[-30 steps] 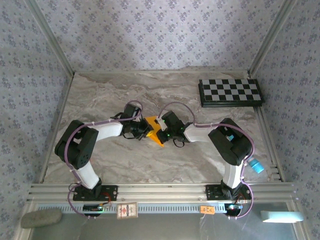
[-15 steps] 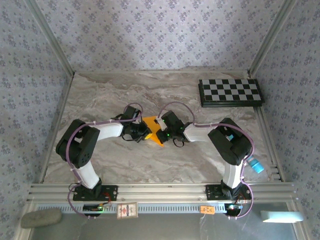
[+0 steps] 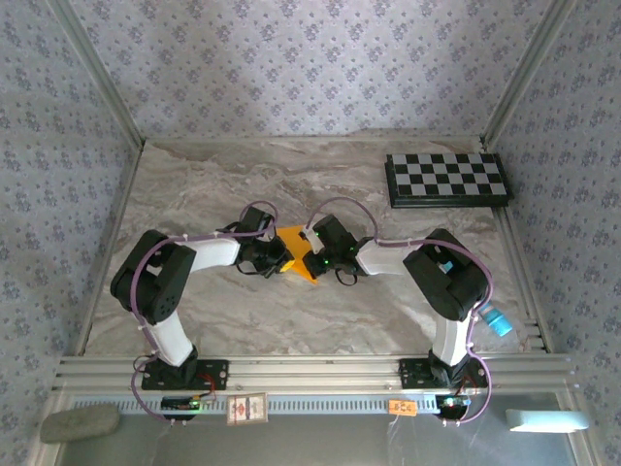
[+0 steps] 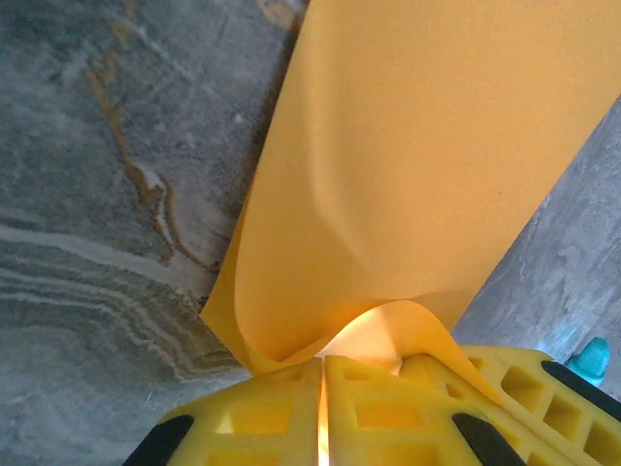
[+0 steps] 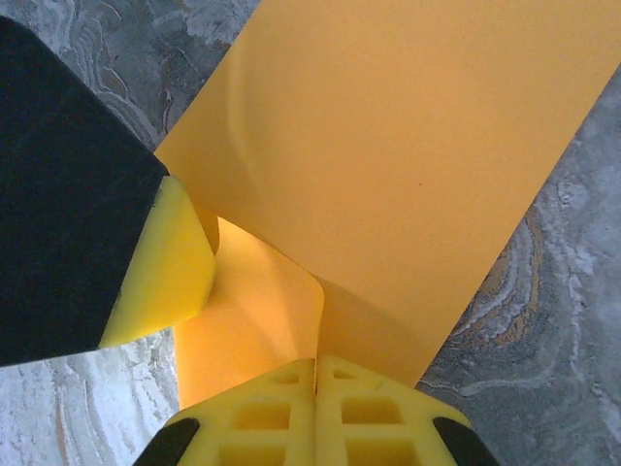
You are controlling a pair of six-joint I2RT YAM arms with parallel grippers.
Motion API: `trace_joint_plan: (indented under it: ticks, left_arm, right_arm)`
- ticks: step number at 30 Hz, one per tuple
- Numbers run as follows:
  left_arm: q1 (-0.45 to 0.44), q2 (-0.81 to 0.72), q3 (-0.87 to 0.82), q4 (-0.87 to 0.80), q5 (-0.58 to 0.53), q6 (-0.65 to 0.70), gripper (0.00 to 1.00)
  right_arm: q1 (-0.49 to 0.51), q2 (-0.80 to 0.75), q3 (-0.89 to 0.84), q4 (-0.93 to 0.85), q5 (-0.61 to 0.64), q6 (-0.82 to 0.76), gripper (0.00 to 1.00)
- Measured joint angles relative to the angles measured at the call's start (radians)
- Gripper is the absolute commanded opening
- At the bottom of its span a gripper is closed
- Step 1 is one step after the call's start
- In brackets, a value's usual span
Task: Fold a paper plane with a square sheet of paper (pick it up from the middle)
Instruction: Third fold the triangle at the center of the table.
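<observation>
Change from a second ago: slight. The left arm (image 3: 184,262) has drawn its elbow in a touch and its wrist has edged toward centre, and a little more orange shows between the two wrists in the top view. The right arm (image 3: 417,257) looks unmoved.

Marbled grey tabletop (image 3: 194,184), mostly bare. Black-and-white checkerboard (image 3: 447,179) lies flat at upper right of the frame, well apart from the work.

Both arms reach inward and meet just left of frame centre, over the square sheet of paper (image 3: 294,236). It is orange-yellow and partly hidden by the wrists, with one pointed corner sticking out toward the lower edge of the frame.

Left pincer (image 4: 322,364): pads pressed together, clamped on a curled-up lip at the sheet's near edge. The rest of the sheet (image 4: 427,146) runs away toward the upper right, smooth with one soft dent.

Right pincer (image 5: 314,367): pads together, clamped on the sheet's (image 5: 408,146) edge where a flap curls over. One yellow pad of the left pincer (image 5: 165,262) sits just beside that flap, at the left of the frame.

Progress, my reading: pick-up done, a fold in hand but not pressed flat. No sharp centre crease or dart shape is visible. Most folds remain.
</observation>
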Motion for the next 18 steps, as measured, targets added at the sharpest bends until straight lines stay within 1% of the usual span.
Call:
trace_joint_plan:
  ticks: [5, 9, 10, 15, 17, 18]
  left_arm:
    - [0.000, 0.001, 0.000, -0.001, -0.001, 0.003, 0.09]
    - [0.000, 0.001, 0.000, -0.004, -0.004, 0.003, 0.09]
    - [0.000, 0.001, 0.000, -0.005, -0.004, 0.003, 0.09]
    - [0.000, 0.001, 0.000, -0.008, -0.011, 0.003, 0.08]
    - [-0.001, 0.001, 0.000, -0.009, -0.014, 0.003, 0.08]
    - [-0.001, 0.001, 0.000, -0.009, -0.015, 0.003, 0.07]
  right_arm:
    - [0.000, 0.000, 0.001, 0.000, 0.000, 0.003, 0.01]
    - [0.000, 0.000, 0.008, -0.014, 0.000, 0.008, 0.04]
    - [0.000, 0.000, 0.013, -0.021, 0.000, 0.011, 0.05]
    - [-0.010, -0.006, 0.047, -0.089, -0.011, 0.045, 0.23]
    - [-0.025, -0.022, 0.065, -0.128, -0.018, 0.069, 0.28]
    - [-0.033, -0.031, 0.076, -0.150, -0.019, 0.079, 0.29]
